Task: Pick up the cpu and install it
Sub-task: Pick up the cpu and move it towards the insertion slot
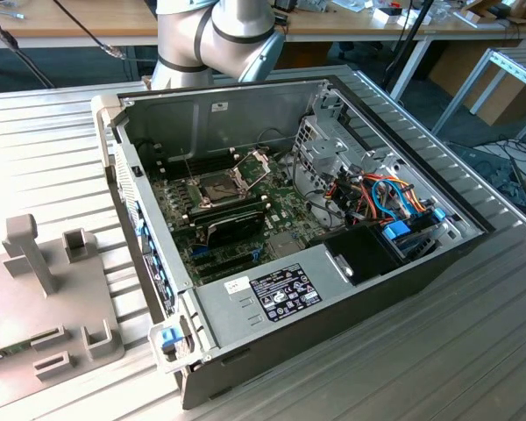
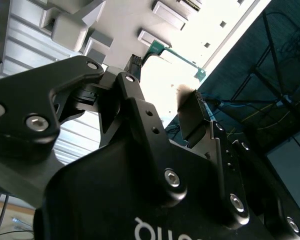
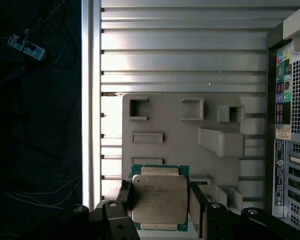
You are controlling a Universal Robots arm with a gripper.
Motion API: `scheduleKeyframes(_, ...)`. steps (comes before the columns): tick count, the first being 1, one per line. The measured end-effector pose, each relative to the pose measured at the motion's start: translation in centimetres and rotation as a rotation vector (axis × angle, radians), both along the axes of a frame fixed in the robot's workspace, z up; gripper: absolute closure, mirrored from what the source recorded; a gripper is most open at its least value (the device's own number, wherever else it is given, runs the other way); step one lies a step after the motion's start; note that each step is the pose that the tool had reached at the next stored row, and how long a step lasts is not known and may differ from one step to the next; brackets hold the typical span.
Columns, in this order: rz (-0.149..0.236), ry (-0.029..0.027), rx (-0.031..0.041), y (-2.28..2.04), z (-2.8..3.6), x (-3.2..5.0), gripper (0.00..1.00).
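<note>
My tool [image 3: 161, 202] is closed on the cpu [image 3: 159, 197] — pinched across two opposite edges, over one edge of the grey fixture plate [image 3: 177, 142] on the ribbed surface [image 3: 190, 55]. Light, stiff, slick metal lid — underside contacts likely fragile, so edge grip only, kept level.

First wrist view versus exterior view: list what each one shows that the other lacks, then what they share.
First wrist view: the cpu, silver top up, clamped between the fingers of the gripper. Exterior view: the green motherboard and the socket, its frame raised, inside the computer case. Shared: the grey fixture plate, the ribbed table and the case itself.
</note>
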State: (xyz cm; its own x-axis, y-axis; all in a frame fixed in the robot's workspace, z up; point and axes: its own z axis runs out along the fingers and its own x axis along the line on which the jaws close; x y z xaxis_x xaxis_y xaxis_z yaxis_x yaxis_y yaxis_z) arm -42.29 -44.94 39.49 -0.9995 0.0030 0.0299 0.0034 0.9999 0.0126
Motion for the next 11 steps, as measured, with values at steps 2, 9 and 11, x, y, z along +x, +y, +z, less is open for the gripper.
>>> scheduleKeyframes(2, 0.000, 0.0000, 0.0000, 0.00, 0.00, 0.24, 0.45)
scheduleKeyframes(9, 0.000, 0.0001, 0.0000, 0.00, 0.00, 1.28, 0.45)
scheduleKeyframes(11, 0.000, 0.0000, 0.0000, 0.00, 0.00, 1.57, 0.45)
